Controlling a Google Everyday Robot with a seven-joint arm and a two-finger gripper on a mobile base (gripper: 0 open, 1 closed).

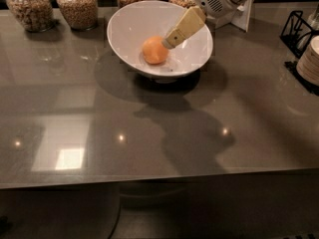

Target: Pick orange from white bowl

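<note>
The orange (154,50) lies inside the white bowl (130,24), left of the bowl's middle. The bowl stands on the grey table near its far edge. My gripper (168,43) reaches down into the bowl from the upper right. Its tan fingertip sits right at the orange's right side, touching or nearly touching it. The white arm enters from the top right corner.
Several glass jars of grains (77,5) stand along the table's far edge behind the bowl. A black wire rack (298,30) and a stack of plates (310,59) are at the right edge. A white card stand (243,15) is behind the bowl on the right.
</note>
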